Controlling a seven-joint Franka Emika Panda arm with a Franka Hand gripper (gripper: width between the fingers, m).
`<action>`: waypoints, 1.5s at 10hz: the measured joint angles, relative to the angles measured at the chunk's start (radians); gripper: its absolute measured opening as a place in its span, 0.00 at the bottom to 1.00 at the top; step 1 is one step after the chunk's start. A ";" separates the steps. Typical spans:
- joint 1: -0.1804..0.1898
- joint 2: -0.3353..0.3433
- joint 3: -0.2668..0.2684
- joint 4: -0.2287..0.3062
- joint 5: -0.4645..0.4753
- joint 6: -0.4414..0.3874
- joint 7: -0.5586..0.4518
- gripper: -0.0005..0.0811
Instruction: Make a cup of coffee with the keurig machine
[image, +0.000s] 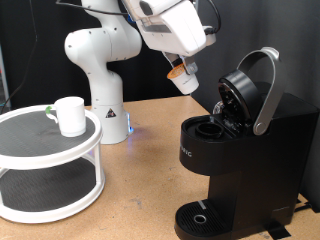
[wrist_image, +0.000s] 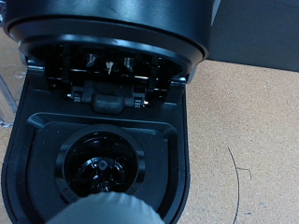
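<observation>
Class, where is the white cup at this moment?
In the exterior view, the cup stands at the left on the top tier of the round white stand, beside the robot base.

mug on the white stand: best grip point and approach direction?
Judging from the exterior view, take the cup by its rim wall, coming straight down from above. It stands upright and open-topped on the upper tier of the white round stand, with nothing over it. Its handle is visible on its left side. The tool is over by the keurig machine, holding a pod.
</observation>
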 joint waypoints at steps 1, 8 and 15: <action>0.000 0.000 -0.001 -0.001 0.000 0.000 -0.005 0.54; 0.026 0.012 0.032 -0.025 0.022 0.025 -0.099 0.54; 0.030 0.020 0.062 -0.092 0.022 0.110 -0.090 0.54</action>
